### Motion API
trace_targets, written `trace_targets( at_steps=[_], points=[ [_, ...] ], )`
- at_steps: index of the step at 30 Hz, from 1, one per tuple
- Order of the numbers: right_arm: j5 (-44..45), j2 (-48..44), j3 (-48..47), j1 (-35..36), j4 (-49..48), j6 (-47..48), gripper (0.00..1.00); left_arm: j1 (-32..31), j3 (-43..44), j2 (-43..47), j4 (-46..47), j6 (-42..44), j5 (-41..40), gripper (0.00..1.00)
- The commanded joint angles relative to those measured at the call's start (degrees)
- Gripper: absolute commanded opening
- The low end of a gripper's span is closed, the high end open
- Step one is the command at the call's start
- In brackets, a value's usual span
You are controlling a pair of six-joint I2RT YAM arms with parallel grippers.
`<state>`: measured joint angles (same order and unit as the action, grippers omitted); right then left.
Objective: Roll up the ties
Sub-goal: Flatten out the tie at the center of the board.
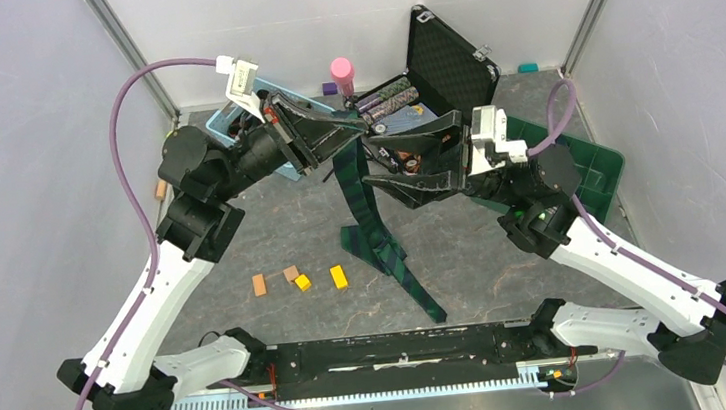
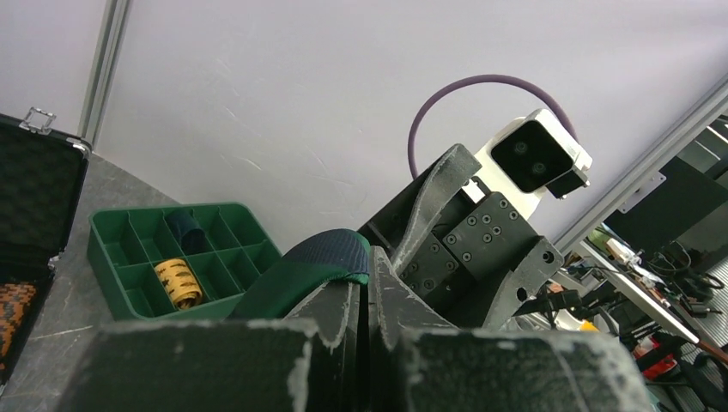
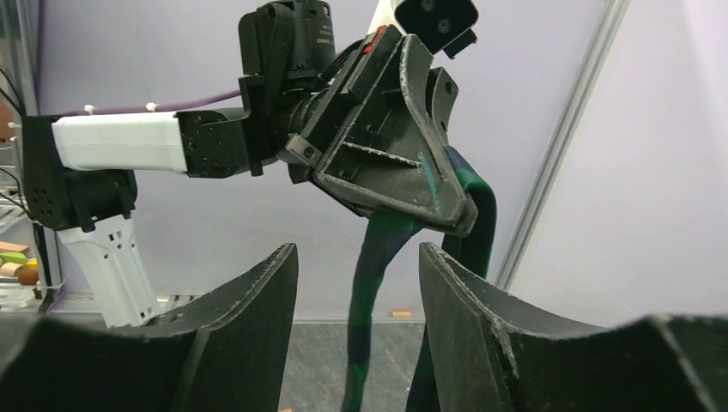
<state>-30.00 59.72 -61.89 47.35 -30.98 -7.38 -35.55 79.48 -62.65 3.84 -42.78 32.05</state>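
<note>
A dark green-and-navy plaid tie (image 1: 369, 229) hangs from my left gripper (image 1: 363, 121), which is raised over the middle of the table and shut on the tie's upper fold. The lower part lies crumpled on the table, and its narrow end trails toward the near edge. In the left wrist view the fold (image 2: 330, 256) bulges over the tips of my left gripper (image 2: 367, 262). My right gripper (image 1: 372, 162) is open just below the left one. In the right wrist view one hanging strand of the tie (image 3: 384, 232) runs between the fingers of my right gripper (image 3: 356, 251), touching neither.
An open black case (image 1: 445, 56) with rows of patterned chips stands at the back, beside a pink bottle (image 1: 341, 74). A green divided tray (image 1: 596, 157) at right holds a yellow roll (image 2: 176, 283). A blue bin (image 1: 227, 128) is back left. Small orange and yellow blocks (image 1: 298, 278) lie front left.
</note>
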Motion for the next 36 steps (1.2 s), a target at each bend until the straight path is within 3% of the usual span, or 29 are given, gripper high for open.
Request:
trace_targets(
  at_steps=[1, 17, 21, 25, 30, 36],
  points=[
    [-1.54, 0.34, 0.48, -0.07, -3.64, -3.84, 0.59, -0.33, -0.28, 0.32, 6.78, 0.19, -0.43, 0.02],
    [-2.10, 6.03, -1.74, -0.06, -7.68, -9.15, 0.50, -0.66, -2.85, 0.86, 9.30, -0.89, 0.46, 0.02],
    [-1.41, 6.12, -2.02, -0.11, -7.67, -9.45, 0.38, -0.66, -3.92, 1.25, 10.00, -1.22, 0.29, 0.02],
    [-0.09, 5.83, -2.04, -0.07, -6.75, -9.14, 0.01, -0.66, -4.42, 1.45, 10.25, -1.40, 0.55, 0.02],
    [2.86, 4.89, -1.59, -0.07, -5.22, -7.92, 0.00, -0.66, -5.45, 1.70, 11.98, -2.58, 0.77, 0.17],
    [4.49, 3.63, -1.32, -0.05, -4.67, -6.23, 0.00, -0.64, -7.28, 1.80, 15.47, -4.91, 1.83, 0.22]
  ],
)
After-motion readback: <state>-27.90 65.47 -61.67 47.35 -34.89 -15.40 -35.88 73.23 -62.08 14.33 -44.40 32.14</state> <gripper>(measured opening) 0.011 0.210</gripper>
